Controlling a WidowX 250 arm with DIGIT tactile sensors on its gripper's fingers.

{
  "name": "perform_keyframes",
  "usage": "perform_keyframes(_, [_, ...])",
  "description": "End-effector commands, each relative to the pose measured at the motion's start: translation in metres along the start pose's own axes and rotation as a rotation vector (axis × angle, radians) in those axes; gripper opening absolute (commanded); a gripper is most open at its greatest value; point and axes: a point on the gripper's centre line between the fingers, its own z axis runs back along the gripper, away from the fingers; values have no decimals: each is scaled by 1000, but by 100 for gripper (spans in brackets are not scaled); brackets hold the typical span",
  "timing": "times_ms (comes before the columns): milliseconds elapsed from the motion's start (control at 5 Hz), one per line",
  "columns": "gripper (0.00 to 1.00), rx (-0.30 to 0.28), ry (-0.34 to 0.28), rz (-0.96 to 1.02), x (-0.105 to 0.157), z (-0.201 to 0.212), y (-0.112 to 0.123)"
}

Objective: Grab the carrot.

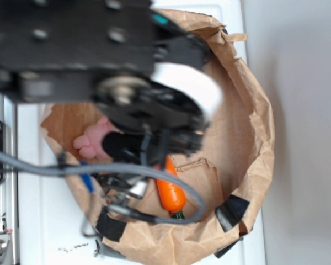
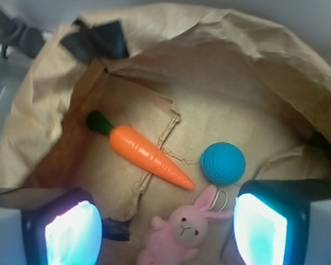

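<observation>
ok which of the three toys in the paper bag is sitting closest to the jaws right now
The pink plush bunny, lying between the two jaws at the wrist view's bottom edge. The orange plastic carrot and blue dimpled ball lie farther away.

An orange toy carrot [image 2: 148,154] lies diagonally inside a brown paper bag [image 2: 254,72], near a blue ball [image 2: 223,163] and pink plush bunny [image 2: 182,232].

Bright, even light; blurred arm [image 1: 99,66] up close, glowing pads [image 2: 71,234], soft focus throughout.
</observation>
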Motion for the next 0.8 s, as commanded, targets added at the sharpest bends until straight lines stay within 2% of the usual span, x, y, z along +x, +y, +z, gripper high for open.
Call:
perform_keyframes(0, [100, 76, 30, -84, 8, -34, 7])
perform_keyframes(200, [100, 87, 64, -123, 16, -53, -1])
perform_keyframes(400, [100, 68, 63, -276, 6, -72, -20])
perform_keyframes(600, [100, 56, 67, -326, 4, -82, -31])
